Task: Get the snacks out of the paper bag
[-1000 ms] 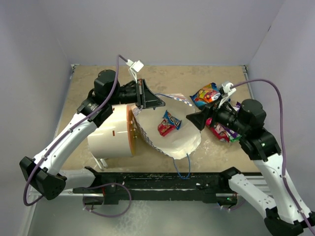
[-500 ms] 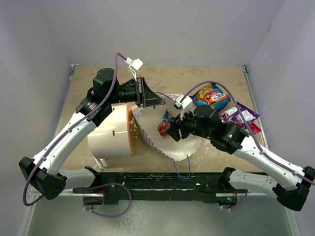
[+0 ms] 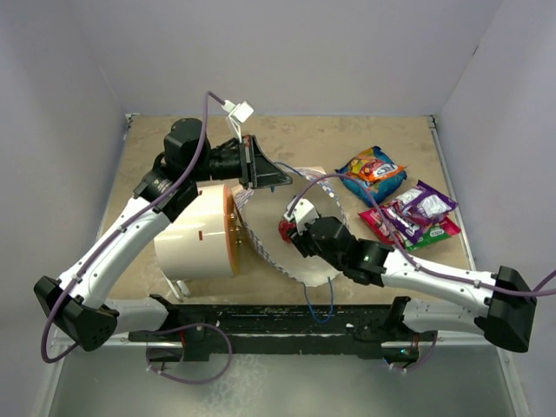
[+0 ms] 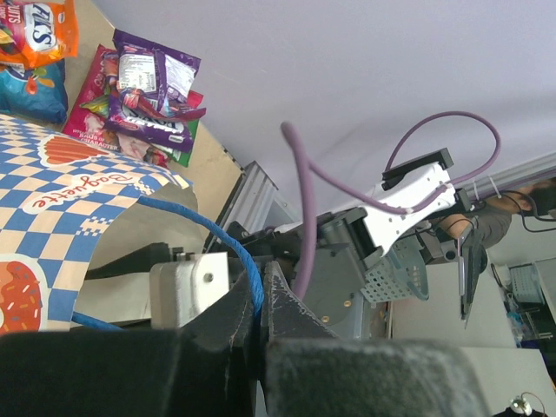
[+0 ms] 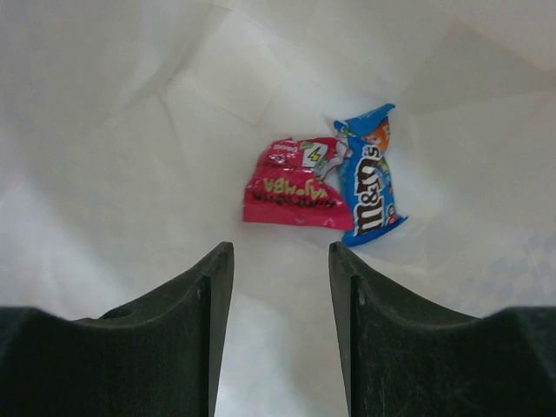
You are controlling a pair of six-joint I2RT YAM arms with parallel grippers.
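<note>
The paper bag [image 3: 261, 243] stands upright, checkered outside, white inside, mouth held open. My left gripper [image 3: 280, 181] is shut on the bag's blue cord handle [image 4: 217, 233] and holds the rim up; in the left wrist view the gripper [image 4: 259, 280] pinches the cord. My right gripper [image 3: 294, 229] is open and empty inside the bag. In the right wrist view the gripper [image 5: 281, 252] points at a red packet [image 5: 295, 184] and a blue packet [image 5: 369, 178] lying side by side a little ahead of its fingertips. The red packet [image 3: 283, 229] also shows from above.
A big white cylinder [image 3: 195, 230] lies left of the bag. A blue-and-orange packet [image 3: 372, 169], a purple packet [image 3: 421, 207] and a pink-and-green packet [image 3: 417, 232] lie on the table at the right. A second blue cord [image 3: 321, 300] hangs near the front edge.
My right arm has swung left from the packets on the table and reached into the bag's mouth. The left gripper has stayed put on the cord.
</note>
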